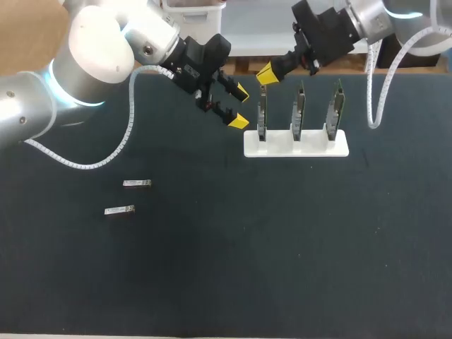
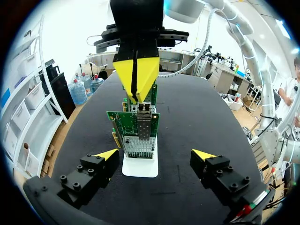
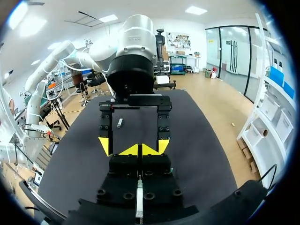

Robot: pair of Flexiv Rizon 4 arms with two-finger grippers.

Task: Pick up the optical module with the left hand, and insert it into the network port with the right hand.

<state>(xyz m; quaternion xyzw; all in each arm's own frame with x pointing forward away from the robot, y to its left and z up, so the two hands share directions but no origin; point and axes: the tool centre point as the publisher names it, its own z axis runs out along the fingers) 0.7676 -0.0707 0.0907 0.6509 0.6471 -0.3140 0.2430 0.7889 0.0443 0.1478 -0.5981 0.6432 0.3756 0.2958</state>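
Pickup looks done: left claw (image 1: 236, 106) open, empty beside the card rack (image 1: 296, 145); right claw (image 1: 265, 74) is shut, empty, at the optical module (image 2: 141, 108), apparently seating it in the rack's network port (image 2: 140, 123).

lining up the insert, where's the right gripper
In the head view, the right gripper is just above the leftmost card in the white stand, beside the left gripper.

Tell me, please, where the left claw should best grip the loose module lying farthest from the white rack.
Probably at mid-length, across its two long sides, from straight above: the module lies flat, a slim bar running sideways across the table, apart from the other module.
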